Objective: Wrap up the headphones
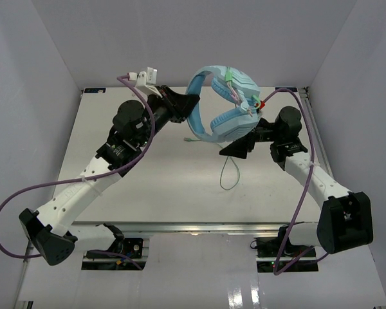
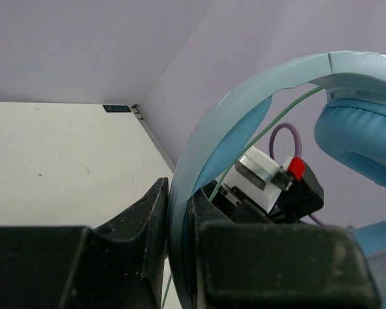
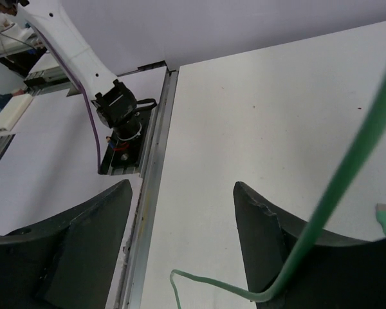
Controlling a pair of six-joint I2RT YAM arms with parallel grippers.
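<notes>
Headphones [image 1: 231, 122] are hanging above the far middle of the table [image 1: 167, 187], clear of its surface; your left gripper [image 1: 186, 103] is clamping them by the headband [image 2: 180, 206], jaws pressed on either side, probably to give you a raised, steady frame to wind on; the thin green cable [image 1: 228, 174] is drooping in a loop toward the table; your right gripper [image 1: 240, 145] is sitting just below the lower earcup [image 1: 226, 127], jaws apart and gripping nothing; the cable is crossing beside one finger [image 3: 270, 244], so you are likely lining up to catch the strand.
</notes>
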